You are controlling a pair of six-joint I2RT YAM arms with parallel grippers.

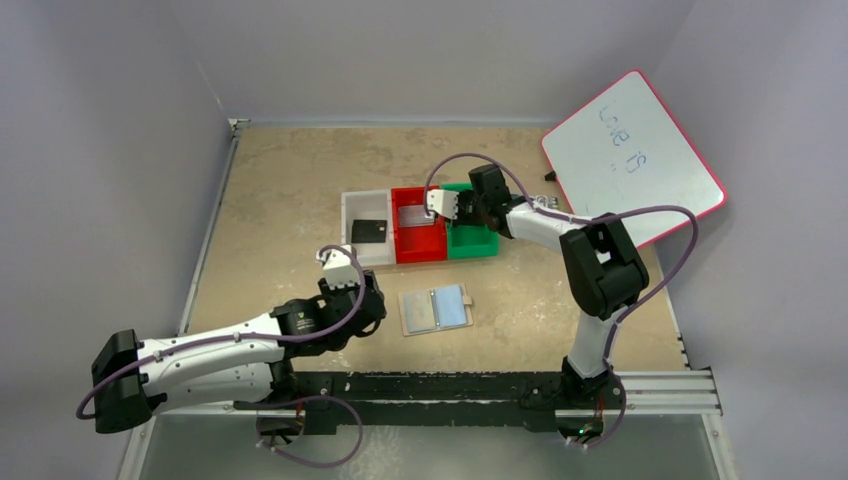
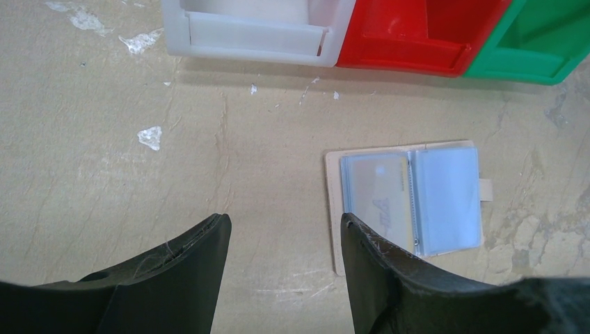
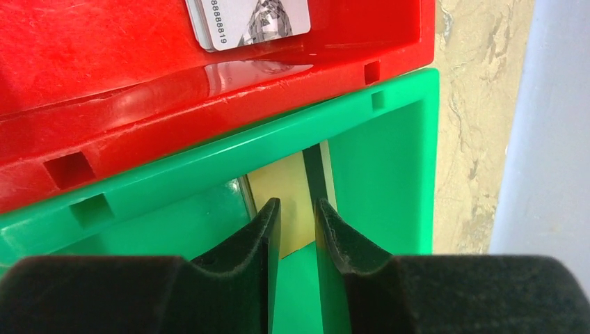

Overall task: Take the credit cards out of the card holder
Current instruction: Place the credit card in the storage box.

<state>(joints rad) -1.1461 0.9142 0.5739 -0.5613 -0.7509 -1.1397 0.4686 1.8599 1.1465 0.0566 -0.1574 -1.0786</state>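
Tan, scuffed table [image 1: 280, 200] carries the card holder [image 1: 435, 310] lying open and flat, just right of the left gripper [image 2: 285, 223], whose jaws gape wide. One card [image 2: 376, 191] sits in its left pocket. Three bins stand in a row: white bin [image 1: 350, 200] with a black card [image 1: 369, 231], red bin [image 1: 420, 250] with a grey-topped stack of cards, green bin [image 3: 389, 139] with a yellow card [image 3: 289, 188]. The right gripper [image 3: 298, 203], narrowly parted, hangs over the yellow card.

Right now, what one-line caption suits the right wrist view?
Narrowly parted right fingers above a pale yellow card in the green bin; a numbered card lies in the red bin.
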